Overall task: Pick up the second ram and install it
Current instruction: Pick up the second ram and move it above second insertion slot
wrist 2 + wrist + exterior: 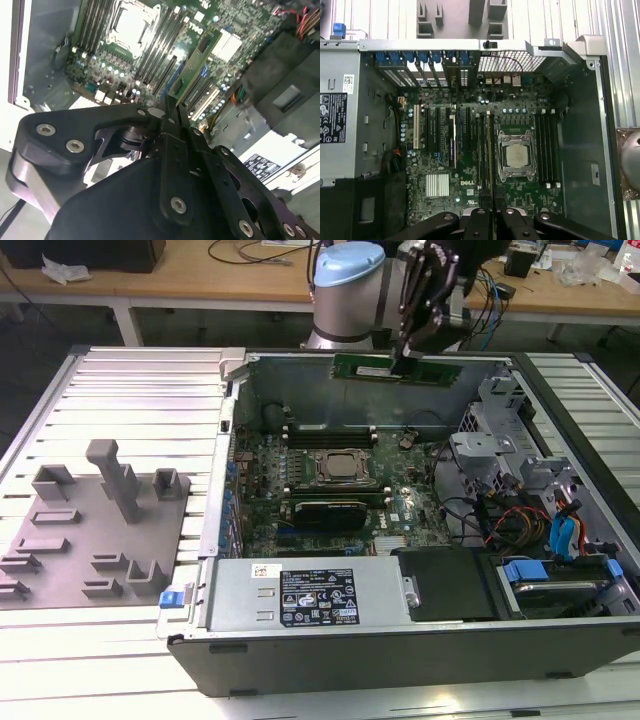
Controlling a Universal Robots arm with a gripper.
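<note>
The second ram (372, 367), a long narrow green stick, hangs level above the far wall of the open computer case (300, 640). My gripper (404, 361) is shut on it near its middle, coming down from above. In the second wrist view the second ram (194, 67) runs at a slant out from between the black fingers (170, 150), over the motherboard. In the first wrist view the gripper (491, 214) is over the motherboard (470, 165), in line with the dark memory slots beside the silver processor socket (516, 156).
A grey block fixture (100, 520) with upright posts lies on the ribbed table at the exterior view's left. Inside the case are the power supply (300, 595), drive cages and cable bundles (540, 510) on the exterior view's right. The arm's base (345, 290) stands behind the case.
</note>
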